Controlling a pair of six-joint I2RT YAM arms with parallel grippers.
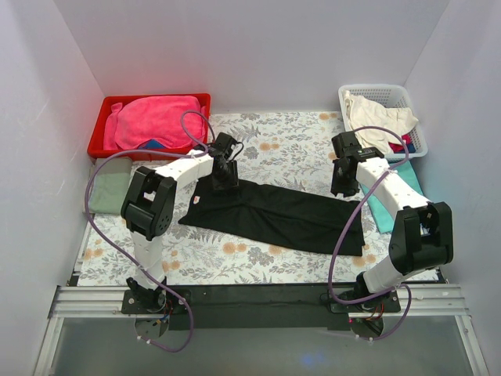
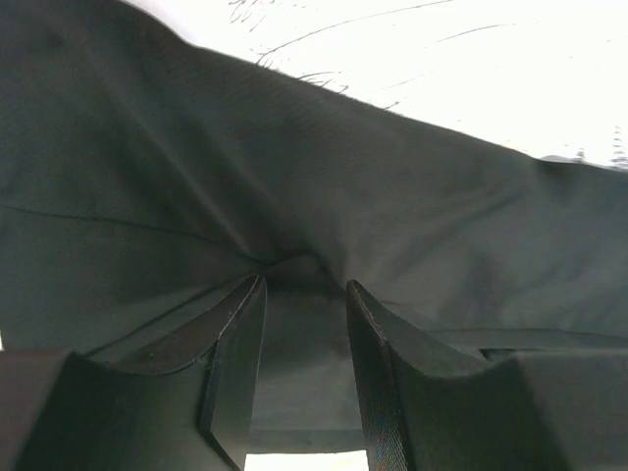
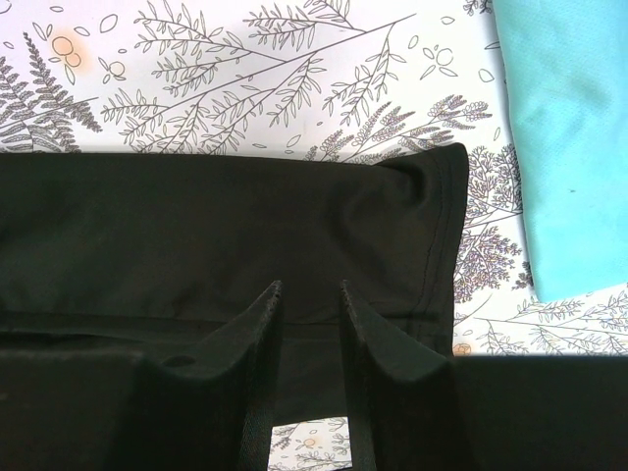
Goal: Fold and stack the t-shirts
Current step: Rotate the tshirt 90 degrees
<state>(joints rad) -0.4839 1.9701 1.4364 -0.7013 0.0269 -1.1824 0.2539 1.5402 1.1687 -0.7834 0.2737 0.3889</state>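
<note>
The black shirt (image 1: pixel 274 215) lies folded into a long band across the middle of the table (image 1: pixel 274 149), slanting from centre left down to lower right in the top view. At its upper left end the left hand (image 2: pixel 302 287) has its fingers (image 2: pixel 235 363) set narrow, with the black cloth puckered in between the tips, but it does not grip the shirt. At the upper right end the right hand (image 3: pixel 309 294) also stands narrow over a hemmed corner; it pinches no cloth. A teal shirt (image 3: pixel 569 147) lies flat just beside that corner, towards the right edge. A red bin (image 1: pixel 98 137) with pink cloth (image 1: pixel 156 117) sits upper left, a white basket (image 1: pixel 419 133) with cream cloth (image 1: pixel 376 113) upper right, and a grey-green cloth (image 1: pixel 109 192) lies at far left.
</note>
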